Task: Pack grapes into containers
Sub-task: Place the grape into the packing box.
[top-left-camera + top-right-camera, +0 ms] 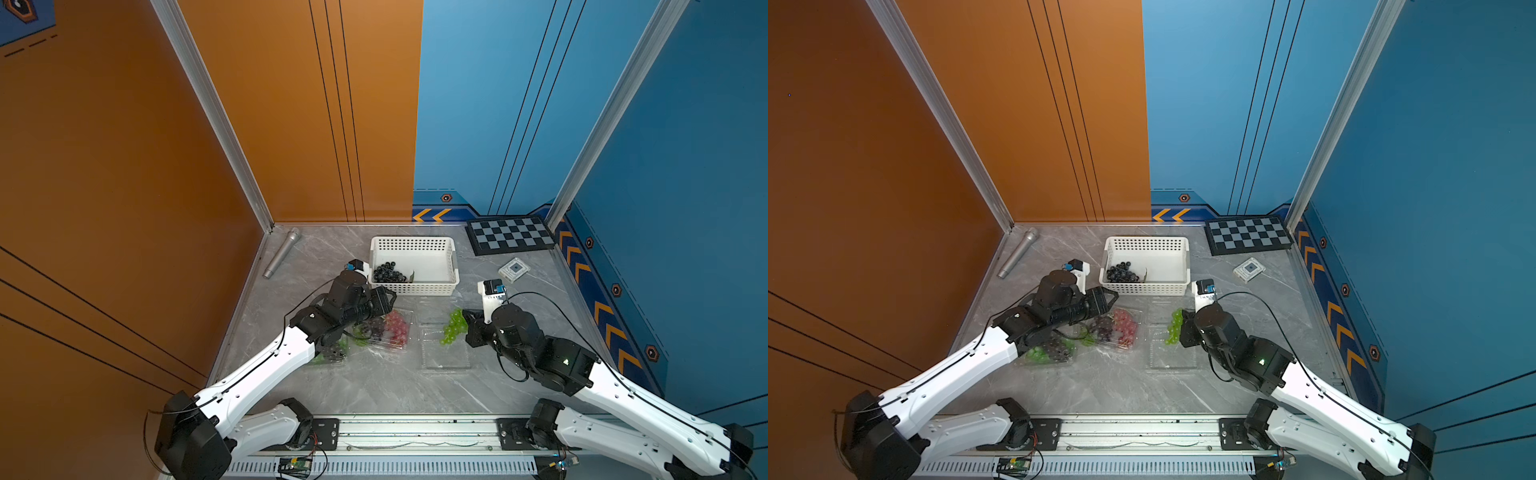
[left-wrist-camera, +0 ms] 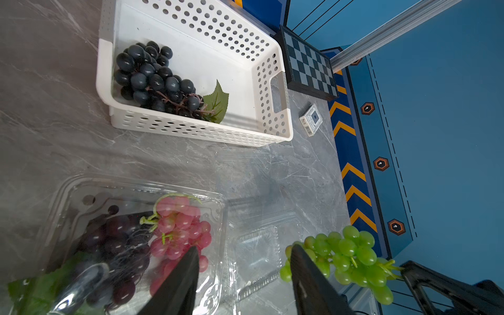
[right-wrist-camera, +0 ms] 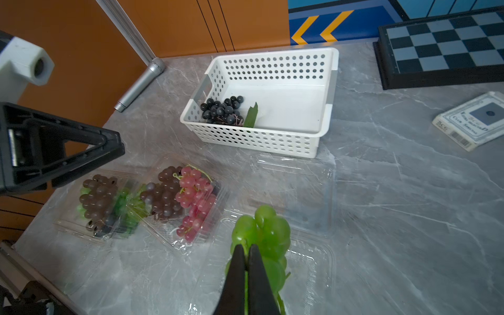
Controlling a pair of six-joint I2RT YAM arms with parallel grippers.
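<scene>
Half hidden by the left arm (image 1: 257, 365) in both top views, plain from the right wrist: far-left box (image 3: 68, 223) of purple grapes (image 3: 99, 195). Left pincer (image 2: 244, 248) gaping, empty, above lidded box (image 2: 90, 191) of pink grapes (image 2: 180, 226). Right pincer (image 3: 246, 246) clamped on green grapes (image 3: 268, 229) above open box (image 3: 319, 253).

The left arm (image 1: 257, 365) and right arm (image 1: 640, 403) are wearing smooth white shells with chunky black joints. A thin black cable (image 1: 534, 292) is running along each. A tiny green light (image 1: 1261, 361) is glowing near 4 o'clock. Pointed black fingers (image 2: 177, 286) are sticking out.
</scene>
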